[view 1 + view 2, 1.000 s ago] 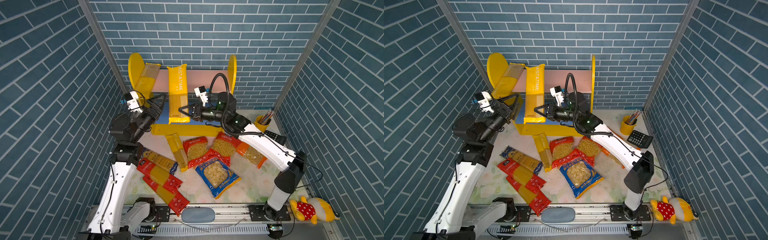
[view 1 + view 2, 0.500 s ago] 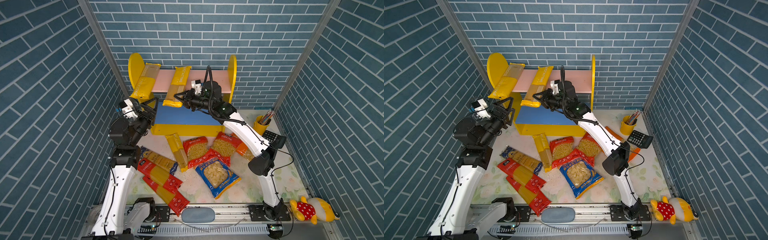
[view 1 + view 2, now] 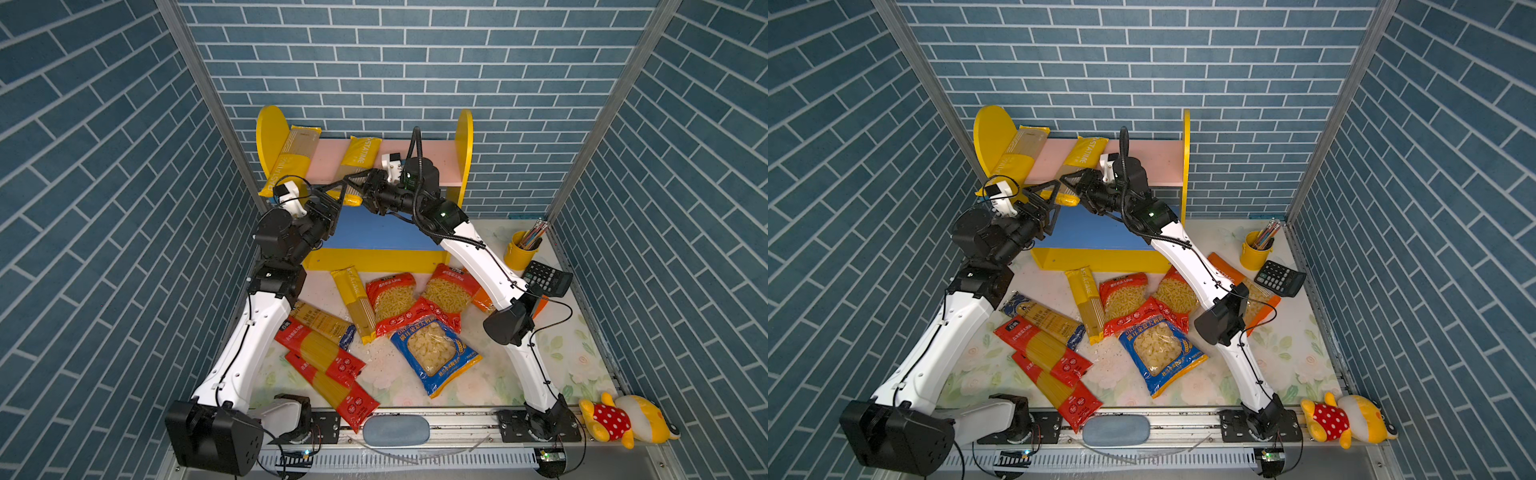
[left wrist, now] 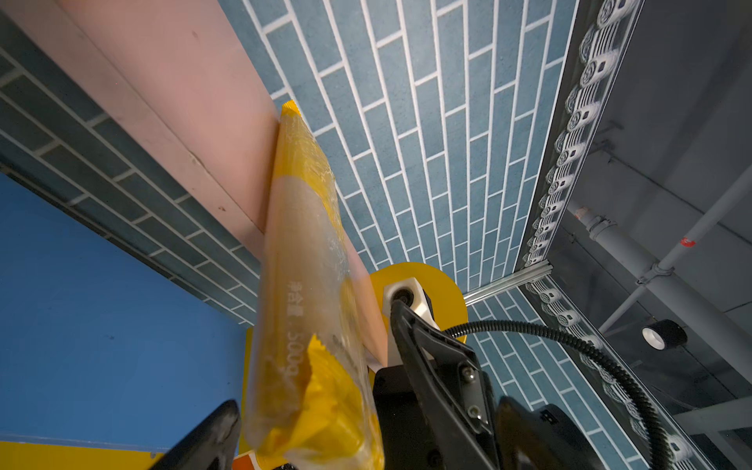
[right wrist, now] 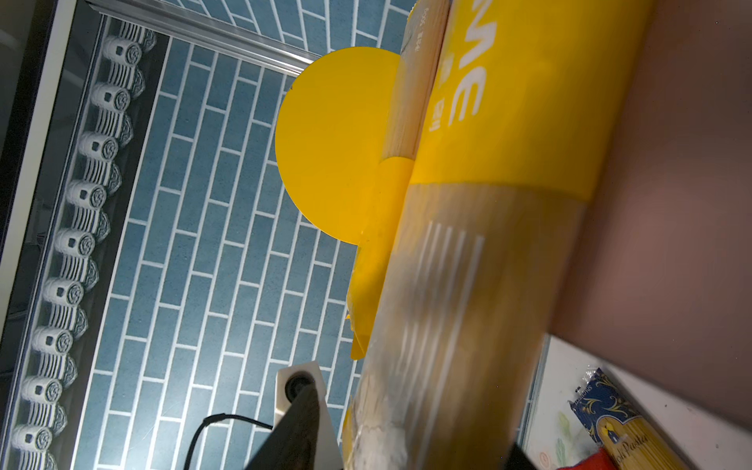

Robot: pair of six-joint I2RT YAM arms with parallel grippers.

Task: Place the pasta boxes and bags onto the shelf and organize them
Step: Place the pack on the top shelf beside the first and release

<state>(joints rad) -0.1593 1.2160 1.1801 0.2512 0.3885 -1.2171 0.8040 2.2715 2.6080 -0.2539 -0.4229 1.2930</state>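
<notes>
Right end effector [image 5: 411, 419] released: jaws parted astride the middle yellow spaghetti pack [image 3: 359, 158], and the right wrist view shows a gap between one finger [image 5: 297, 427] and the wrap. Left end effector [image 4: 368, 403] is wide open too, straddling that pack's near end from the opposite side and gripping nothing. The two crowd each other there, with a right finger sitting inside the left's span. The pack lies slanted on the pink upper board [image 3: 328, 158] of the shelf [image 3: 464, 158], its near end overhanging the front edge above the blue lower board [image 3: 386, 232]. Left yellow spaghetti pack [image 3: 291, 162] is on the same board, leaning on the left side panel [image 3: 268, 137], also past the front edge. Count: 2 packs shelved, 8 on the desk [image 3: 552, 357]. Those are 1 loose yellow spaghetti pack [image 3: 354, 303] just in front of the shelf base and 1 dark-blue spaghetti pack [image 3: 322, 324] by the left forearm. Next come 2 red ones, the rear red spaghetti pack [image 3: 320, 353] overlapping the front red spaghetti pack [image 3: 336, 392]. There are 2 red bags side by side, the left red short-pasta bag [image 3: 390, 297] and the right red short-pasta bag [image 3: 449, 291]. 1 blue short-pasta bag [image 3: 434, 353] touches their front ends, and 1 orange bag [image 3: 482, 301] is half hidden under the right forearm. Extras: 1 yellow pencil cup [image 3: 521, 251] and 1 black calculator [image 3: 546, 278] at the right rear corner, 1 red-dotted plush toy [image 3: 623, 419] off the desk by the front rail, and 1 grey pad [image 3: 395, 430] mid-rail.
</notes>
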